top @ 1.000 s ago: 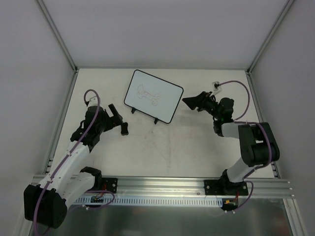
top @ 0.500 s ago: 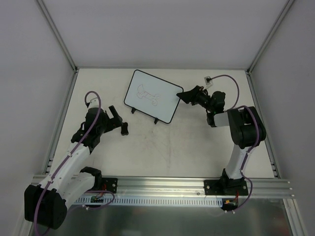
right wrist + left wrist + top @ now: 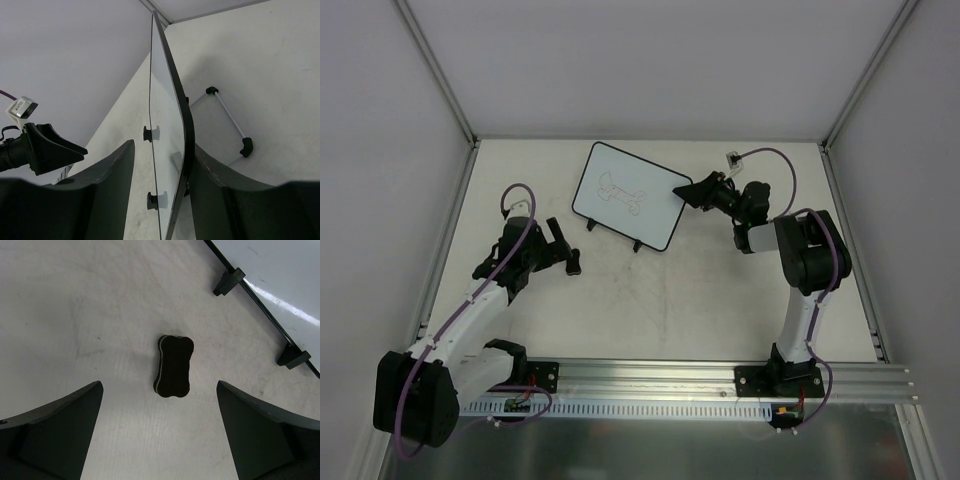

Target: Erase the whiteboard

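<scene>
My left pincer is spread wide and holds nothing. Its two fingers hang above the table, one on each side of a small black eraser. The eraser lies flat just ahead of the fingertips and touches neither of them. Its long axis runs roughly away from me in the wrist view.

My right pincer is partly open around the right-hand short edge of the whiteboard. In the wrist view the board stands edge-on between the fingers. The finger behind it sits against or just beside the black frame, and I cannot tell which. The finger in front stands clear of the white face, so nothing is clamped.

The whiteboard stands on its two black feet at the far middle of the table, leaning back. Its long axis runs on a diagonal, with the left end farther from my bases and the right end nearer. The face, with a thin bone drawing, is turned toward the near side and my left arm. A wire prop sits behind it on the table.
</scene>
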Tool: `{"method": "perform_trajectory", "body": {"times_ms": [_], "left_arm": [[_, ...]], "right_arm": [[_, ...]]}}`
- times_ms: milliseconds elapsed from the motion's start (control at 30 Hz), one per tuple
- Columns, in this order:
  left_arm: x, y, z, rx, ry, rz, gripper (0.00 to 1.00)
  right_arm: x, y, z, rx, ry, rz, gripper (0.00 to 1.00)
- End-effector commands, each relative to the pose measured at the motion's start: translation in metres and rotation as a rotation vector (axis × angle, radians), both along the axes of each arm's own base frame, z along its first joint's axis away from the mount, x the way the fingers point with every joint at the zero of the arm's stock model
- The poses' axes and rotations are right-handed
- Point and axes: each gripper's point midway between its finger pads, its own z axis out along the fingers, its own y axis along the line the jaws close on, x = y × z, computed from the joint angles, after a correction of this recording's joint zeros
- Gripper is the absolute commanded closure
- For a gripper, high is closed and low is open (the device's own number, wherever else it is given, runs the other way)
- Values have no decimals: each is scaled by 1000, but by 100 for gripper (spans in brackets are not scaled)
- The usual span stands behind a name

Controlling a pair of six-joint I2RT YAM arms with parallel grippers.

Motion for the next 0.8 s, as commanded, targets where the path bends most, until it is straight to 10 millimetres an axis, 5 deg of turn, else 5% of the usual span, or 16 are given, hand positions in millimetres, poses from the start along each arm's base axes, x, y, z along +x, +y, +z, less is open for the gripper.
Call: {"method": "perform_trajectory", "body": {"times_ms": [0,333,433,533,767], "left_arm": [[12,0,20,20,-62,-3,1],[19,-4,8,43,7,-27,1],[24,-7,6,45,31,-38,1],[24,-9,-5,61,82,-45,1],[26,-30,-14,117,138,-127,1]], "right_arm": [[3,8,48,50,-225,28,53],[2,6,45,48,-218,28,71],[2,7,45,49,-218,29,93],[3,6,46,52,-215,30,99],[3,6,48,54,-218,30,100]]}}
